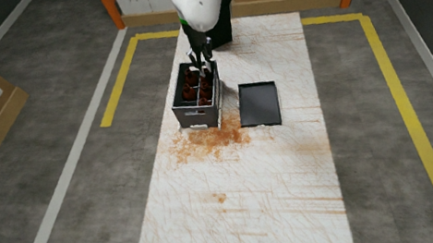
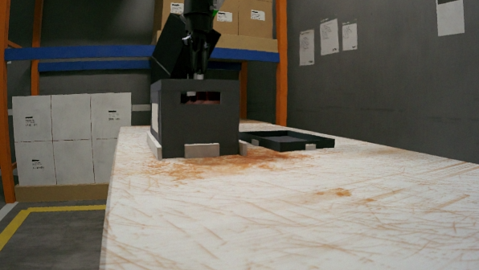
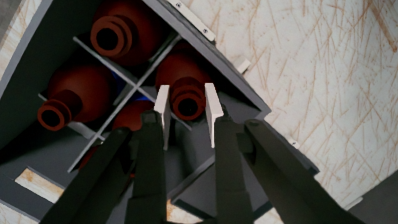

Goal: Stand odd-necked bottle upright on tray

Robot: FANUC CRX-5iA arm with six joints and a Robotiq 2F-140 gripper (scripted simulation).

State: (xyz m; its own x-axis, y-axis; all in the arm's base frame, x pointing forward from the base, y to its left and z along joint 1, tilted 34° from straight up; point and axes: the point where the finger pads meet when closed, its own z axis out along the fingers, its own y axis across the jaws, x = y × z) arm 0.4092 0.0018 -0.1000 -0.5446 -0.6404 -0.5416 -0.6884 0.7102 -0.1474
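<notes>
A dark grey crate (image 1: 197,92) stands on the table and holds several brown bottles in divided cells. In the wrist view my gripper (image 3: 187,97) is down at the crate's top, and its two white pads are shut on the neck of one brown bottle (image 3: 186,92) in a cell by the crate's wall. Two other bottles (image 3: 114,36) (image 3: 65,105) stand in the cells beside it, and a further one is partly hidden behind my left finger. The black tray (image 1: 259,103) lies empty to the right of the crate. From the exterior view my gripper (image 2: 198,60) reaches into the crate (image 2: 195,116) from above.
The tray (image 2: 286,139) lies close to the crate's right side. Stacked cardboard boxes and orange racking stand behind the table. A rusty stain marks the table in front of the crate.
</notes>
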